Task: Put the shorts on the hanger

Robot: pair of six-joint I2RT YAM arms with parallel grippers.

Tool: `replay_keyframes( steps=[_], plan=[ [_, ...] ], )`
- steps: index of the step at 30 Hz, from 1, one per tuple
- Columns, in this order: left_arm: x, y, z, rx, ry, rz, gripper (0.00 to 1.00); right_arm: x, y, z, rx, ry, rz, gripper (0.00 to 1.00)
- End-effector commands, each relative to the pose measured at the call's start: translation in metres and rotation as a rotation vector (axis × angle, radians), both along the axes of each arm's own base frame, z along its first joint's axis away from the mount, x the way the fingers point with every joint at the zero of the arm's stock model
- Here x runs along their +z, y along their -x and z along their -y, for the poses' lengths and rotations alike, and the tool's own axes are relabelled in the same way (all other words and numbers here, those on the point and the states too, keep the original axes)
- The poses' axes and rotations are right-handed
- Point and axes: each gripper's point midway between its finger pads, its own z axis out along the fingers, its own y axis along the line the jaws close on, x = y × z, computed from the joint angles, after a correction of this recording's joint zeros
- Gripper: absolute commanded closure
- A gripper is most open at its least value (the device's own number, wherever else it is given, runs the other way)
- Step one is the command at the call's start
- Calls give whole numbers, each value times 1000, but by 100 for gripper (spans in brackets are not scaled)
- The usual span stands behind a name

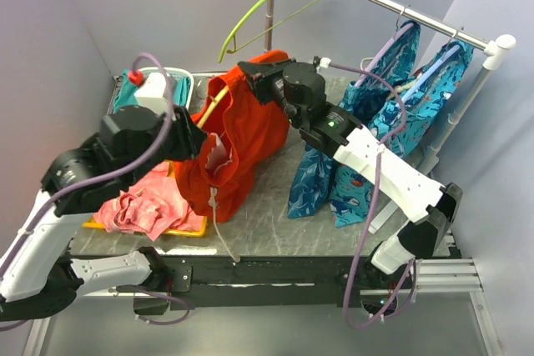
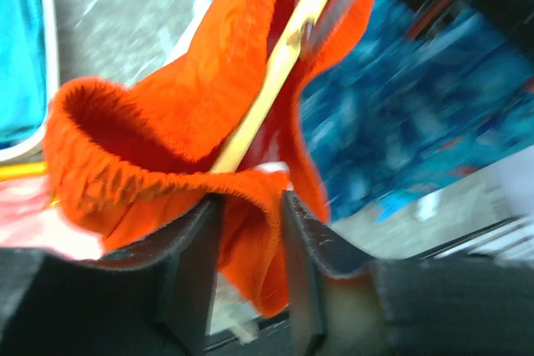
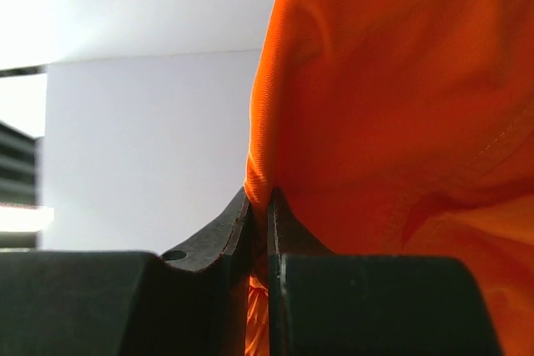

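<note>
Aloft, the shorts (image 1: 242, 135) hang between both arms above the table (image 1: 275, 206), with the yellow hanger (image 2: 275, 81) running up inside the fabric.
The right gripper (image 3: 259, 198) is pinched shut on a thin fabric edge, and the left gripper (image 2: 250, 214) is open around a bunched hem. Tension could pull the thin pinch free. The hanger's support is hidden, so it may slide out.

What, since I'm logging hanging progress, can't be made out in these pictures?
Hook of the hanger: top view, covered by the shorts.
Right wrist view: shorts hide the hanger entirely.
Left wrist view: blue garments motion-blurred.
Top view: left gripper hidden behind its own wrist.
</note>
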Motion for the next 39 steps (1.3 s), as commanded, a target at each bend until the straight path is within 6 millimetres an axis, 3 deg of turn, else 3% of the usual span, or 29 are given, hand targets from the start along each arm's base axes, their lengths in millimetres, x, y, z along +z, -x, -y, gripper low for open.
replay_keyframes(
  steps=[1, 2, 5, 9, 14, 19, 21, 23, 27, 32, 35, 37, 39],
  plan=[
    [-45, 1, -11, -10, -172, -46, 48, 2, -2, -1, 29, -112, -40, 100],
    [-51, 1, -10, -18, -185, -55, 36, -2, -3, -1, 30, -108, -48, 100],
    [-71, 3, -4, -53, -205, -82, 19, -20, -4, -3, 42, -107, -79, 100],
    [-71, 12, -5, -83, -159, -68, 12, -33, -5, -4, 54, -107, -97, 100],
    [-62, 29, -19, -106, -121, -27, 24, -39, -7, -7, 76, -110, -108, 100],
    [-79, 45, -17, -193, -129, -52, 32, -35, -5, -8, 89, -110, -106, 100],
    [-89, 48, -23, -177, -150, -74, 47, -35, -4, -8, 92, -108, -107, 100],
    [-99, 45, -28, -149, -181, -95, 52, -32, -3, -9, 98, -109, -104, 100],
    [-110, 37, -18, -144, -181, -108, 47, -31, 0, -9, 109, -112, -107, 100],
    [-105, 17, -12, -86, -188, -74, 29, -34, 6, -8, 120, -110, -112, 100],
    [-97, 6, -15, -34, -184, -30, 23, -33, 10, -7, 133, -115, -112, 100],
    [-100, 2, -15, -25, -191, -9, 23, -33, 16, -8, 148, -121, -113, 100],
    [-103, -2, -12, -18, -171, 8, 31, -33, 20, -9, 160, -122, -113, 100]
  ],
)
